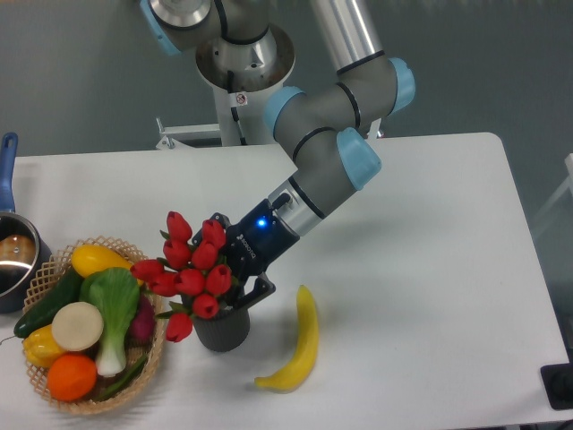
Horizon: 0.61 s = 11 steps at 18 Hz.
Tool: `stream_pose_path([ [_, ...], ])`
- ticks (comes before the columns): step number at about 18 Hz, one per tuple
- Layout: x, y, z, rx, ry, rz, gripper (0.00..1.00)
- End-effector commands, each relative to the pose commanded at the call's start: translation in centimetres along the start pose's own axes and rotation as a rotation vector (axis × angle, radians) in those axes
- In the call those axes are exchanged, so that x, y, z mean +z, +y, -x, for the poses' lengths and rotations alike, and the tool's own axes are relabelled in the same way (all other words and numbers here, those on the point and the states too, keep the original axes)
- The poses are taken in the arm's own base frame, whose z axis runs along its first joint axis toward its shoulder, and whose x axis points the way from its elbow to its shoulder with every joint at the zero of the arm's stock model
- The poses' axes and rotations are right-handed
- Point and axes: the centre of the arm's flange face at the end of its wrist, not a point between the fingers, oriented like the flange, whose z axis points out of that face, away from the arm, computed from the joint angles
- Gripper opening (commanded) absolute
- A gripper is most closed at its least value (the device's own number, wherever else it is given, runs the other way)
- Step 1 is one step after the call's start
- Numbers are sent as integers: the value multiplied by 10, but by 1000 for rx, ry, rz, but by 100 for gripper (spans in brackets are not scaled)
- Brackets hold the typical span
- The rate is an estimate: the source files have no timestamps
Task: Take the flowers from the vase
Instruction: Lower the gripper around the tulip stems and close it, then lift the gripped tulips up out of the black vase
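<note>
The flowers (191, 279), red tulip buds with green leaves, stand in the dark grey vase (223, 331) at the front left of the table. My gripper (227, 262) reaches in from the right at a slant, just above the vase's rim. Its two black fingers are spread, one behind the buds and one in front near the rim, straddling the right side of the bunch. The fingertips and the stems are partly hidden by the buds. The jaws look open around the bunch.
A yellow banana (302, 345) lies right of the vase. A wicker basket (55, 262) of fruit and vegetables sits to its left. A steel pot (12, 258) with a blue handle stands at the table's left edge.
</note>
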Motion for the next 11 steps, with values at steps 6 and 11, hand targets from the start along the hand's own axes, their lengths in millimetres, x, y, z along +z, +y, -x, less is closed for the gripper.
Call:
stream_pose_path([
  [6, -8, -4, 1, -17, -14, -9, 39],
  [11, -28, -26, 4, -66, -34, -76, 38],
])
